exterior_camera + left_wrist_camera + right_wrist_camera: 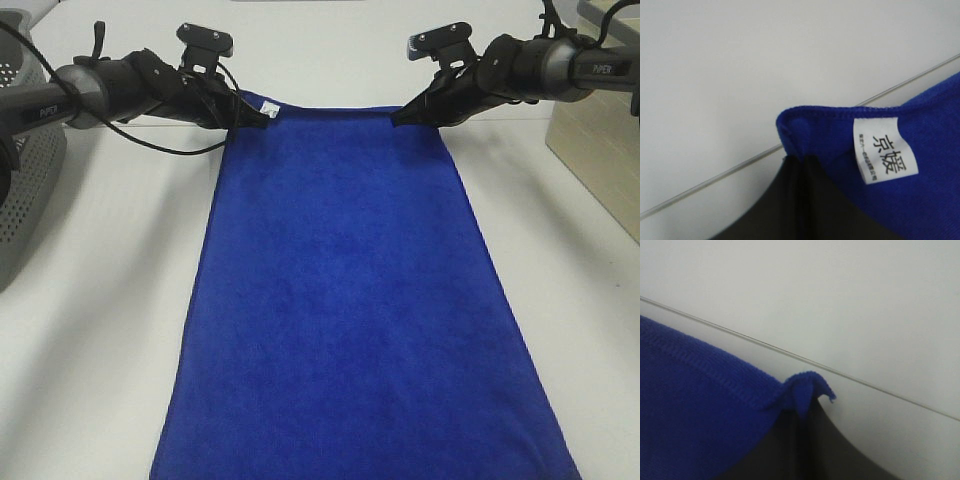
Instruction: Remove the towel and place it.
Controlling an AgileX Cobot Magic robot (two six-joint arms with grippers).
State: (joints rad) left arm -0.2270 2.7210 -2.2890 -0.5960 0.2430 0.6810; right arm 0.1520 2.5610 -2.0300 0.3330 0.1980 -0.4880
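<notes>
Held up off the white desk at its far edge between the two claws, and stretching away from them toward the near edge of the exterior high view, the towel [350, 300] lies spread flat over the rest of its length, a long deep-blue plush rectangle. Outward of the left claw [262, 118] stands a grey perforated basket [25, 160], well apart from the cloth; outward of the right claw [398, 118] sits a pale wooden box [600, 150]. The left claw is closed on the towel's far left corner, its dark fingers [805, 200] pinching the hem [810, 114] in its wrist view. The right claw is closed on the far right corner [807, 390], where the cloth bunches into a small peak between the fingers [805, 450]. Just beside the left claw, on the far short edge, a small white tag [884, 150] with printed characters lies on the blue pile.
</notes>
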